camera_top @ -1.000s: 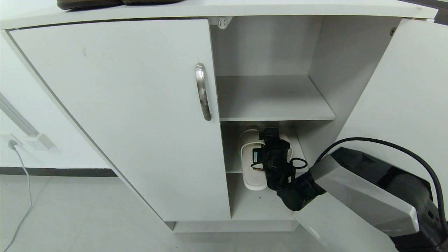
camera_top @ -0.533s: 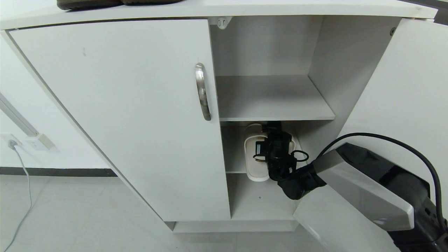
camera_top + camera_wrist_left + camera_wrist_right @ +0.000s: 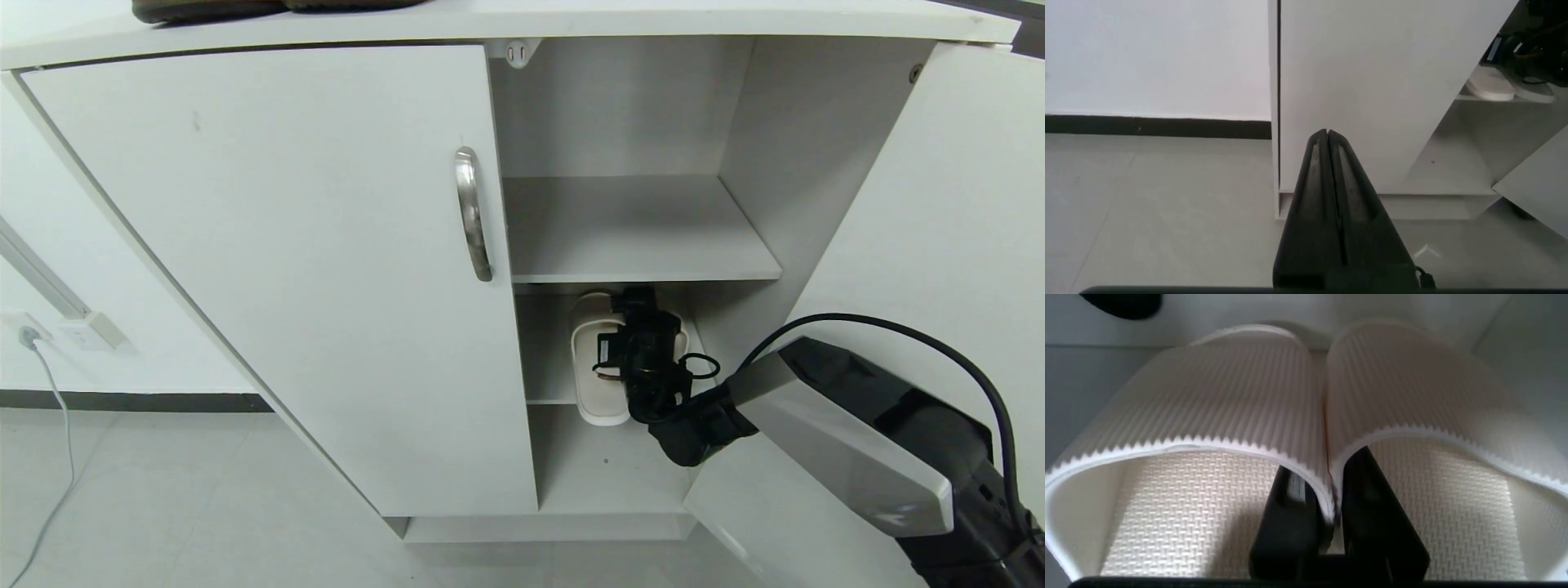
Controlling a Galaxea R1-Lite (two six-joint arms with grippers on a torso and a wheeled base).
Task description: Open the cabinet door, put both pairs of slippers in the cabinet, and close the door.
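I had the right gripper inside the cabinet, on the middle shelf, about 5 o'clock from the door handle. Its fingers were nearly closed, pinching the touching inner strap edges of the white slippers. The pair lay side by side, heel ends at the shelf's front edge. The right door stood open and the left door closed. Dark slippers sat on the cabinet top at 11 o'clock. The left gripper was fully closed and empty, outside the cabinet, pointed at its base.
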